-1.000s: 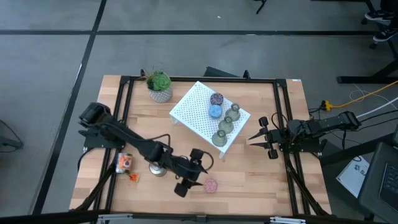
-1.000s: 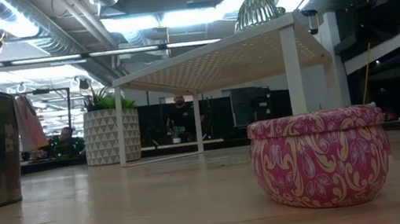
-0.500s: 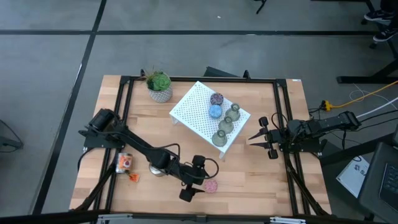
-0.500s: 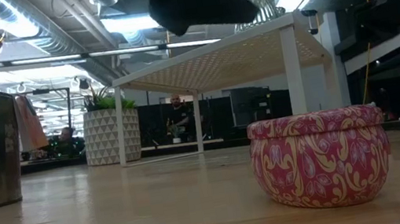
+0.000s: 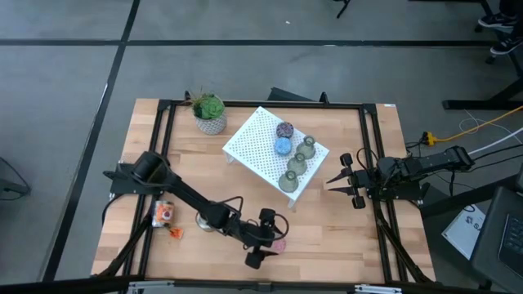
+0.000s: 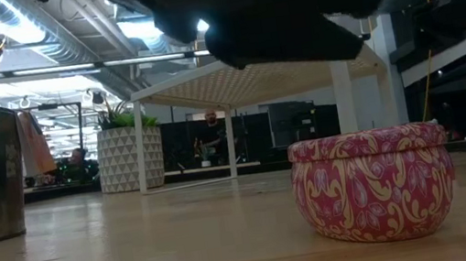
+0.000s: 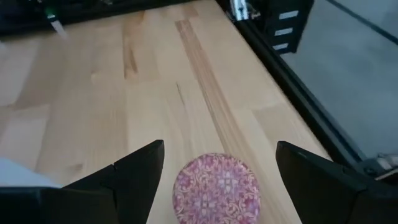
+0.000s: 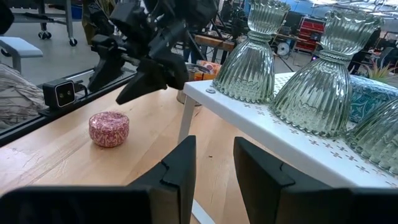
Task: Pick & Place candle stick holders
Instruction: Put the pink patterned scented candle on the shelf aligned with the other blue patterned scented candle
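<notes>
The white stand [image 5: 275, 153] sits on the wooden table [image 5: 351, 237], and everything else is placed from it. On its top stand a purple holder [image 5: 284, 130], a blue holder [image 5: 283, 146] right beside it, and three green bell-shaped holders [image 5: 297, 162] in a row running to the stand's near corner. In the right wrist view the green ones [image 8: 260, 53] are ribbed and upright, close to the stand's edge.

The pink holder [image 5: 279, 243] lies on the table in front of the stand, well apart from it, toward the table's front edge. In the low view it [image 6: 372, 184] rests flat on the wood, with a pink and cream leaf pattern on its side.

The left gripper [image 5: 264, 245] hangs directly above the pink holder. Its fingers are spread wide, one on each side of the holder [image 7: 215, 187], and in the left wrist view they do not touch it. In the low view the gripper's dark body [image 6: 276, 13] is above the holder with a clear gap between them.

The right gripper [image 5: 337, 180] waits just beside the stand's right corner, off the table surface. Its fingers [image 8: 180, 165] stand narrowly apart with nothing between them.

A silver holder [image 5: 204, 220] stands on the table to the left of the pink one, partly under the left arm. A potted plant [image 5: 210, 113] stands behind the stand's left corner.
</notes>
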